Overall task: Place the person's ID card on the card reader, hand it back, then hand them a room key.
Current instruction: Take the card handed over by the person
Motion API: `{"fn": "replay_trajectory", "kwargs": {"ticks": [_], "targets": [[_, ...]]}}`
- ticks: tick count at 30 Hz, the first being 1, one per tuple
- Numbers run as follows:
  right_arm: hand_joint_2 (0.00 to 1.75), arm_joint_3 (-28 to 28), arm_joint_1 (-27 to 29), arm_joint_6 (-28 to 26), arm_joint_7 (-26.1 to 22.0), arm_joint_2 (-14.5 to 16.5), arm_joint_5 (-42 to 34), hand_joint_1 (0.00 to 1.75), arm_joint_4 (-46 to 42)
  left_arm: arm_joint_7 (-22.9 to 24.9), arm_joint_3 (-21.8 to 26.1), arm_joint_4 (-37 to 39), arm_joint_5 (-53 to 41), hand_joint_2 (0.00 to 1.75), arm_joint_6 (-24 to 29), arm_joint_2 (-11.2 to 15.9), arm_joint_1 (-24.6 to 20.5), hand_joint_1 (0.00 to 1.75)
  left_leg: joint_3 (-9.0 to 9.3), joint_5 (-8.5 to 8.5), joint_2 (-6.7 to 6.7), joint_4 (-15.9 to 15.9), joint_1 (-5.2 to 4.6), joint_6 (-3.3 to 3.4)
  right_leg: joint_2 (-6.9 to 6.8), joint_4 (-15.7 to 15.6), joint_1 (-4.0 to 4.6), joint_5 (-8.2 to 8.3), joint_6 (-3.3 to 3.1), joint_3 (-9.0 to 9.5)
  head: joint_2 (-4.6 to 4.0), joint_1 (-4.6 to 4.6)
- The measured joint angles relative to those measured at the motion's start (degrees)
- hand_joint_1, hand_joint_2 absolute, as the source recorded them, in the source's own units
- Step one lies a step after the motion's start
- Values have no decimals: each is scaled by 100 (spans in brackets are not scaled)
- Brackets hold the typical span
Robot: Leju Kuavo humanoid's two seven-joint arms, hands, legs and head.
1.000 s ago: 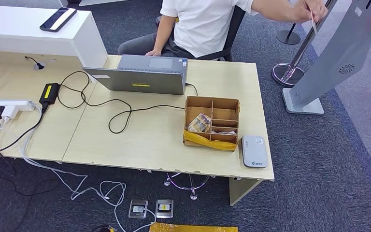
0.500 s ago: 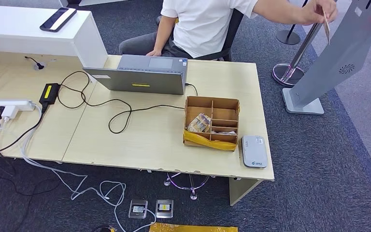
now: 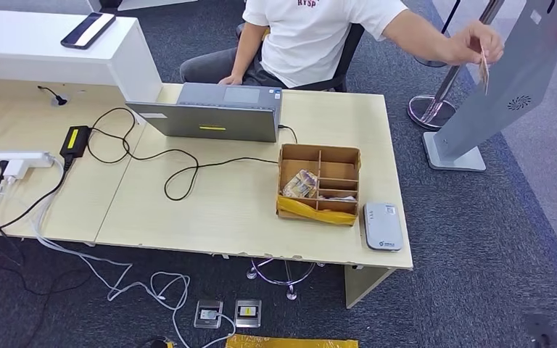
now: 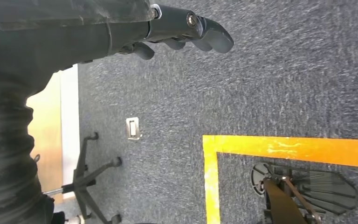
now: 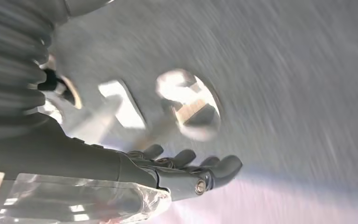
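ID card (image 3: 484, 69) held out by person's hand (image 3: 473, 43), far R of counter (image 3: 232, 210), long axis approx vertical. R hand (image 5: 186, 170) nearer, fingers apart, nothing held; L hand (image 4: 182, 30) likewise.

You're looking at a pale wooden desk (image 3: 210, 210) carrying a grey laptop (image 3: 214, 112), black cable (image 3: 181, 170), divided cardboard box (image 3: 318, 183) — and, just beside it, the card reader (image 3: 382, 226) lying flat.
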Motion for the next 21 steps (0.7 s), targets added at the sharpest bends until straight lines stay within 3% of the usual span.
{"fn": "replay_trajectory", "kwargs": {"ticks": [5, 10, 13, 17, 21], "targets": [[175, -54, -1036, 363, 101, -991, 384, 0, -78, -53, -53, 2, -50, 175, -32, 5, 4, 0, -10, 8, -7, 1, -22, 12, -9, 4, -23, 9, 14, -11, 1, -8], [175, -53, -1247, 418, 113, -1166, 479, 0, -100, -60, -58, 2, -52, 175, -33, 4, 2, 0, -11, 9, -9, 1, -24, 14, -10, 5, -26, 10, 15, -12, 0, -7], [175, -50, -1726, 465, 81, -1439, 638, 0, -141, -90, -75, 2, -71, 175, -39, 5, 3, 0, -12, 10, -16, 1, -17, 15, -13, 5, -17, 10, 15, -7, 0, -3], [175, 402, -4330, 1079, -215, -1909, 1927, 0, -294, -244, -115, 2, -113, 175, -40, 30, -7, 0, -20, 12, -19, 0, -16, 14, -14, 16, -16, 10, 14, -13, 0, -5], [175, 992, -5530, 1252, -635, -1617, 2597, 0, -367, -317, -117, 1, -57, 175, 12, 31, -23, 0, -18, 15, -24, 0, -4, 9, -17, 18, -4, 10, 14, -8, -1, -3]]}}
